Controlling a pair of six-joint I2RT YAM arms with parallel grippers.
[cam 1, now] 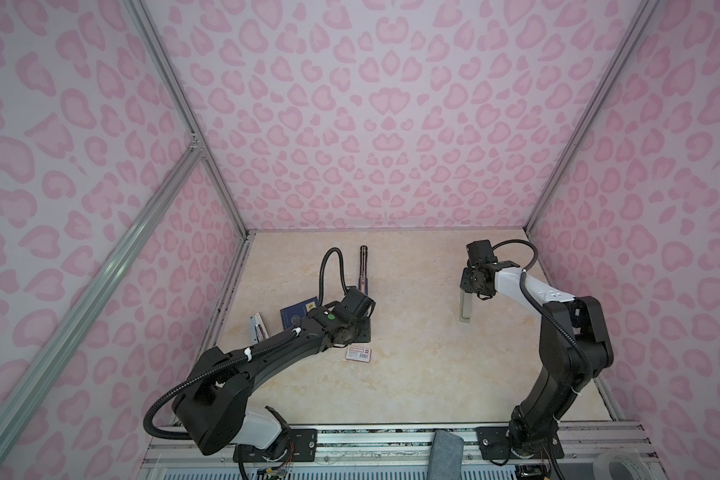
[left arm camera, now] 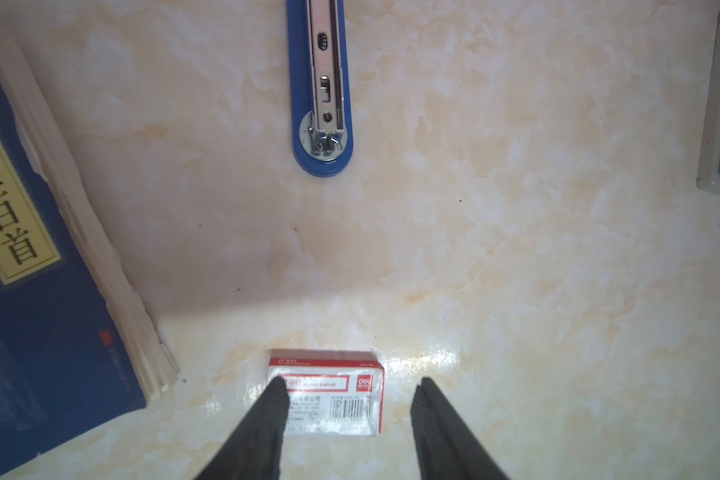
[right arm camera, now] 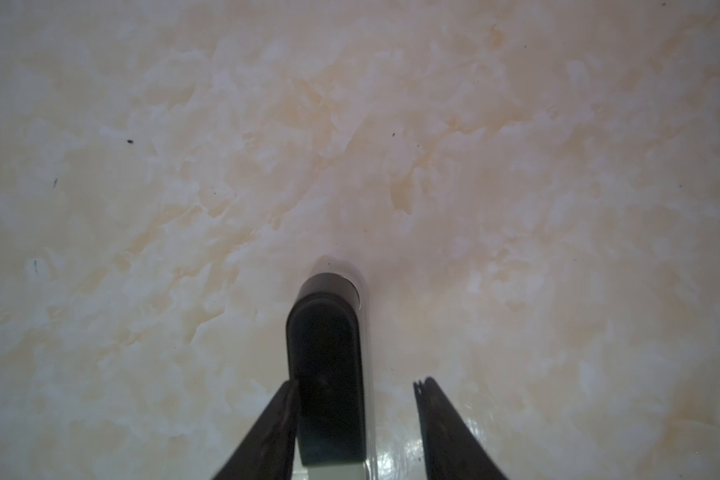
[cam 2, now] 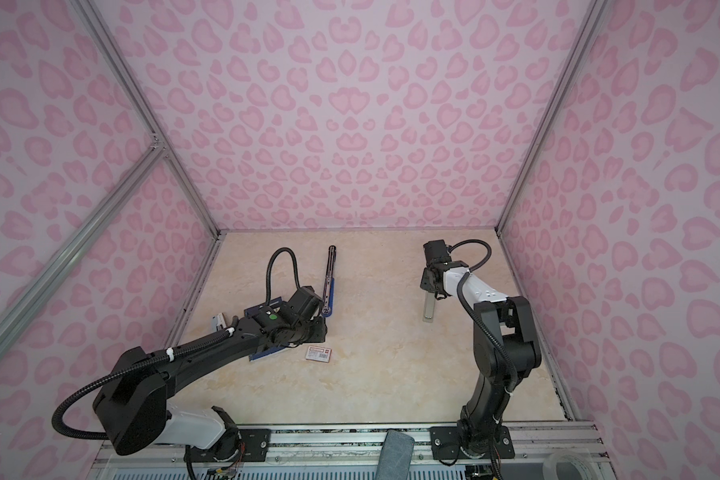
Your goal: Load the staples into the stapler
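Note:
The stapler (cam 1: 363, 274) lies opened out flat at the back left, its blue base and bare metal rail (left arm camera: 323, 104) showing in the left wrist view. The white staple box with red label and barcode (cam 1: 359, 354) (left arm camera: 329, 399) lies closed on the table, so the staples are hidden. My left gripper (left arm camera: 350, 388) hangs open just above it. One fingertip (left arm camera: 277, 395) overlaps the box's label end and the other is beyond its barcode end. My right gripper (right arm camera: 358, 381) stands open around a pale grey oblong piece with a black top (right arm camera: 327, 374) (cam 1: 465, 307). One finger touches it and the other is apart.
A dark blue booklet (cam 1: 298, 316) (left arm camera: 38, 324) lies under my left wrist, beside the box. A small grey-white object (cam 1: 257, 328) sits left of it by the wall. A grey pad (cam 1: 443, 453) and a tape roll (cam 1: 618, 463) rest on the front rail.

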